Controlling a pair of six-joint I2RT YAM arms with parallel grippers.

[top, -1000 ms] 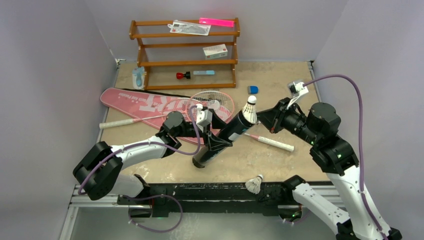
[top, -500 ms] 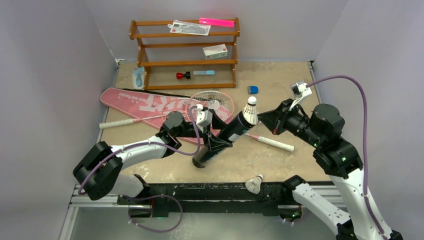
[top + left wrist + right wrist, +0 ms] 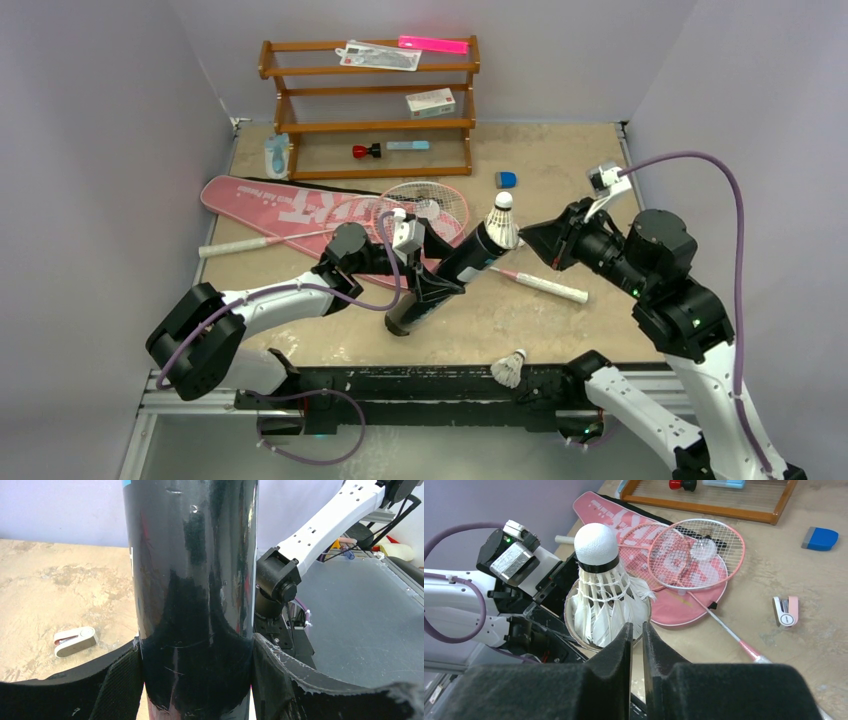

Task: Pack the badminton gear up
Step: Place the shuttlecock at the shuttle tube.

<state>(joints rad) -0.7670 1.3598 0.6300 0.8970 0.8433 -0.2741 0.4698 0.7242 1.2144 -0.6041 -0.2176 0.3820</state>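
The white feather shuttlecock with a black band under its cork (image 3: 600, 590) stands cork-up in the open mouth of the long, glossy black tube (image 3: 450, 270), its feather skirt only partly inside the rim. What has just changed is on the right side. The right gripper (image 3: 637, 630), which a second ago sat closer against the tube's top end, has eased back a little from it, and its arm has swung outward. Its black padded fingers now stand a narrow slit apart and hold nothing. I judge that the shuttlecock has been delivered and let go, so one piece of gear is nearly stowed, though it probably needs a push deeper into the tube.

From the right wrist view, the shuttlecock sits just beyond the fingertips and slightly left of them, close but apart.

The left gripper (image 3: 434, 287) has not moved. It is clenched round the tube's lower half and holds the tube tilted, its foot near the table and its mouth raised toward the right arm.

Beyond the tube, on its far side, lie the two pink-framed rackets (image 3: 696, 555), their heads overlapping on the long pink fabric bag (image 3: 280, 200). A second white shuttlecock (image 3: 510, 368) rests on the near side of the tube at the table's edge, not yet packed.
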